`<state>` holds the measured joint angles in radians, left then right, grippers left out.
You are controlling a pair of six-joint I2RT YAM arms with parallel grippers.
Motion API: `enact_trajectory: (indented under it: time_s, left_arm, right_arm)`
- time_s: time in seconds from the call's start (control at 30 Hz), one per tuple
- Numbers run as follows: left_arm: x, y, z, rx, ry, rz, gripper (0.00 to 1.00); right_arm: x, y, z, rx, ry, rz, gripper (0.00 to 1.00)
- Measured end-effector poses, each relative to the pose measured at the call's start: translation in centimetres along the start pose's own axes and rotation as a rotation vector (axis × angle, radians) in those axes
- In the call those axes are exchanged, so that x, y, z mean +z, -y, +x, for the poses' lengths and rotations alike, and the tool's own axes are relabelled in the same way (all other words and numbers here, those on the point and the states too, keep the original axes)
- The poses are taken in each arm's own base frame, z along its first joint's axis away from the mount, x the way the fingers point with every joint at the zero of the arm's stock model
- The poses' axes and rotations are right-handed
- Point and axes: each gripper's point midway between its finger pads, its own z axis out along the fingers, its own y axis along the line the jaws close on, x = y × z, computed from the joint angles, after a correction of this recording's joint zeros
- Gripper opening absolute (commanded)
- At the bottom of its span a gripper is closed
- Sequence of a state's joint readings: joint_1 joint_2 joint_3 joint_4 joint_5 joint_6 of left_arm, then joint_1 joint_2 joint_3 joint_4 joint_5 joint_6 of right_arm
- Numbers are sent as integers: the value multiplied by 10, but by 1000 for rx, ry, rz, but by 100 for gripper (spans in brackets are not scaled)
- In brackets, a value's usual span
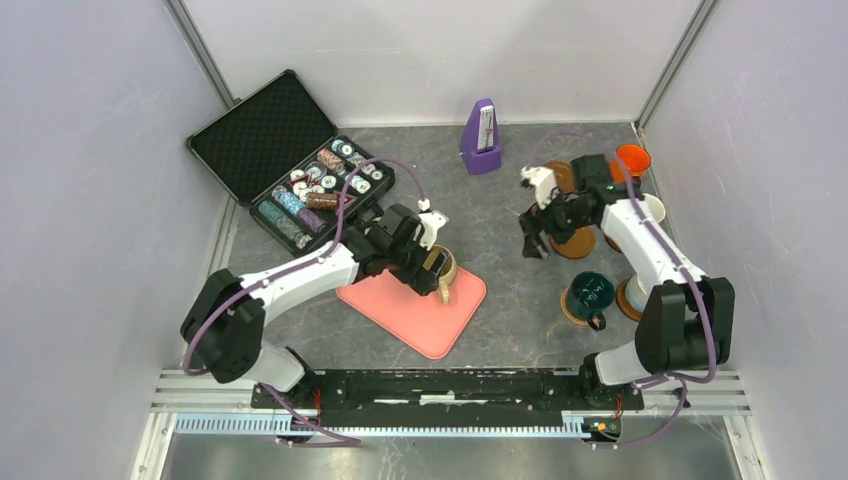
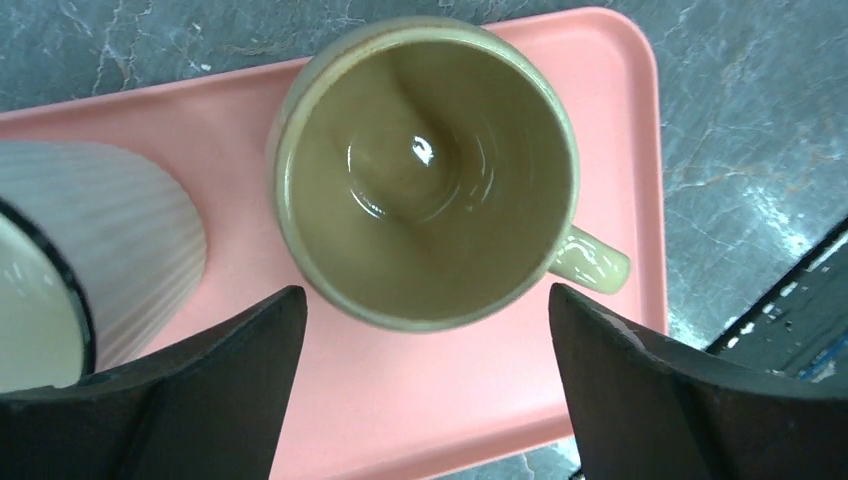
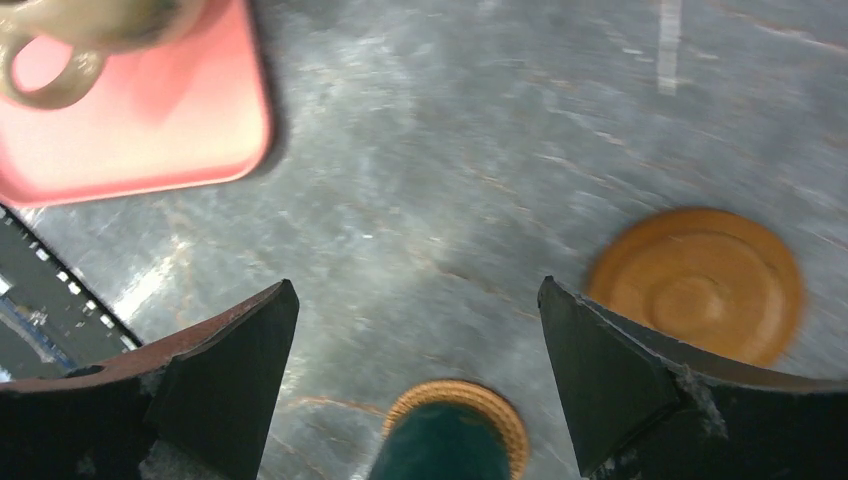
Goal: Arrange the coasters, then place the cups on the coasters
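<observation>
- The left gripper hangs over the pink tray. Its fingers are spread wide, one on each side of the tan-beige mug, and grasp nothing. No contact with the mug shows.
- The tan-beige mug stands upright on the pink tray, its handle pointing toward the tray's edge.
- The white mug with dark rim, ribbed, is on the same tray just beside the tan-beige mug. Whether it is upright or tilted cannot be told.
- The right gripper has its fingers released and wide apart, empty, above the bare counter.
- The dark brown coaster lies flat on the counter near the right gripper.
- The dark teal mug stands on the tan patterned coaster, on the counter's right side.
- The orange mug is at the far right corner, well apart from the tray.
</observation>
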<state>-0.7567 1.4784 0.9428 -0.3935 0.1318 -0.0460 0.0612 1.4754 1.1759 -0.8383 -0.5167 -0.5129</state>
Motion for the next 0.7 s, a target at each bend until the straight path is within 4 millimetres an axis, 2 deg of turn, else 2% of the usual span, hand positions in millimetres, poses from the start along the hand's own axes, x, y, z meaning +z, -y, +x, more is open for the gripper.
enact_trajectory:
  time_s: [0.1, 0.2, 0.33, 0.47, 0.53, 0.7]
  left_arm:
    - [-14, -2, -7, -25, 28, 9, 100]
    - [-42, -11, -16, -80, 81, 29, 100]
    - [-93, -43, -34, -164, 216, -21, 100]
    - [-130, -81, -46, -252, 310, -114, 100]
    - [-137, -92, -43, -287, 318, -147, 100]
    - [-132, -89, -23, -336, 274, -145, 100]
  right_arm:
    - [21, -35, 7, -58, -31, -67, 98]
    - [38, -68, 13, -97, -60, -126, 98]
    - [59, -116, 7, -169, -74, -168, 98]
    - [73, -159, -8, -215, -47, -189, 98]
    - [78, -177, -13, -217, -33, -197, 98]
    - [94, -199, -16, -213, -57, -177, 98]
